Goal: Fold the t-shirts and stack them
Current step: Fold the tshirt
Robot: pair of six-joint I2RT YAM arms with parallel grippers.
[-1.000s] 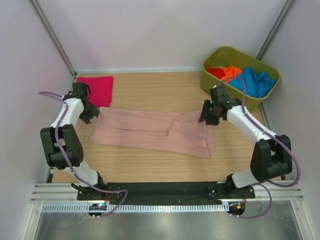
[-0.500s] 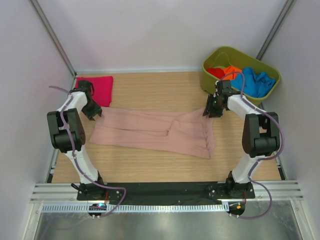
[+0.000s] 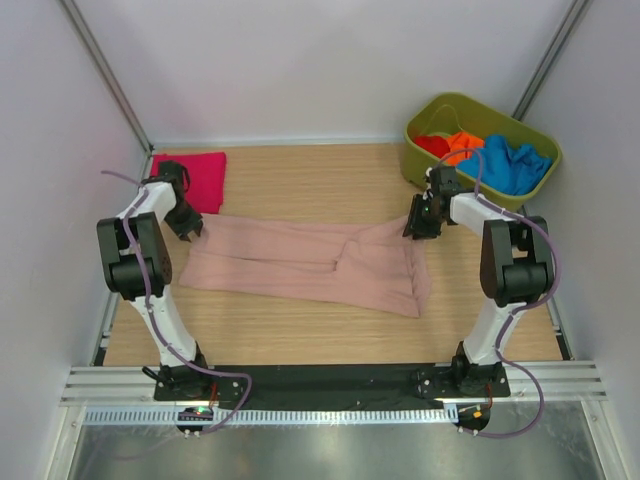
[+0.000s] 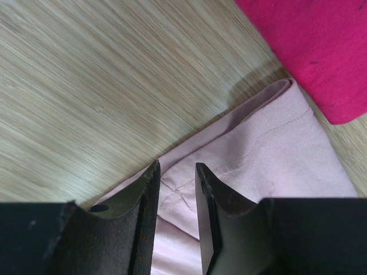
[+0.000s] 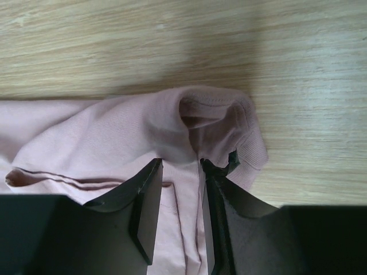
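The table (image 3: 300, 170) is of light wood. Across its middle a pink shirt (image 3: 310, 262) is spread flat, reaching from near the left edge to near the right edge, with its right part folded over itself.

A green tub (image 3: 415, 160) is set at the far right corner. A red shirt (image 3: 432, 145), an orange shirt (image 3: 462, 143) and a blue shirt (image 3: 505, 165) are heaped loosely in it.

A magenta shirt (image 3: 195, 178) is laid folded at the far left corner, just beside the far left end of the pink shirt.

The left fingers (image 4: 148, 189) are lowered onto the left end of the pink shirt. They are held a narrow gap apart, astride its stitched hem, and the cloth is seen in the gap.

The right fingers (image 5: 150, 189) are lowered onto the right end of the pink shirt, below a bunched fold. They are likewise parted by a narrow gap, with cloth lying between them. A firm grip is not shown at either end.
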